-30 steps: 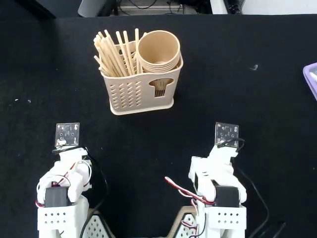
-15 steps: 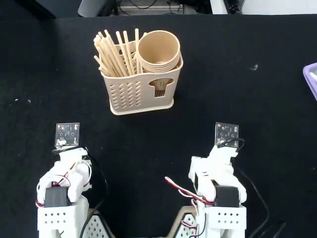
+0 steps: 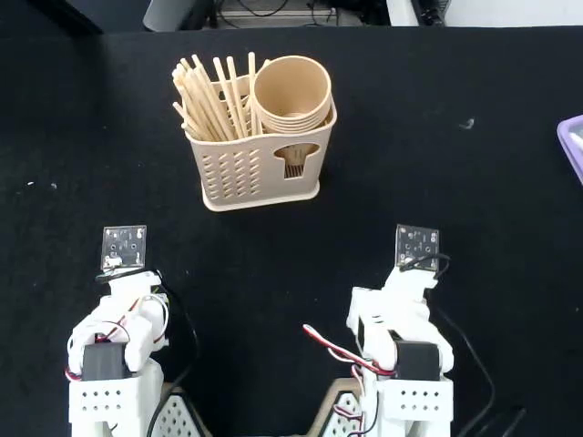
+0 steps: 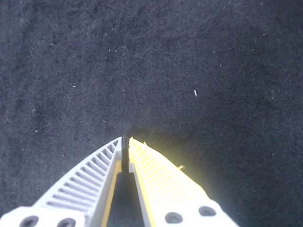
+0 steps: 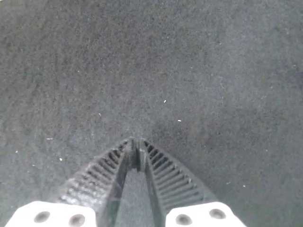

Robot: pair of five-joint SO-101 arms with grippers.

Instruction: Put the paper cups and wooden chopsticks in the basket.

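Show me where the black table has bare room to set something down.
Bare black cloth lies between the beige perforated plastic basket and the purple object, on the basket's other side, and between basket and white arms. Crowded: the basket, packed with wooden chopsticks and paper cups.

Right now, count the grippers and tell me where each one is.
2. The left gripper, shut, points at the black table; the right gripper, shut, does likewise. Both are apart from the basket.
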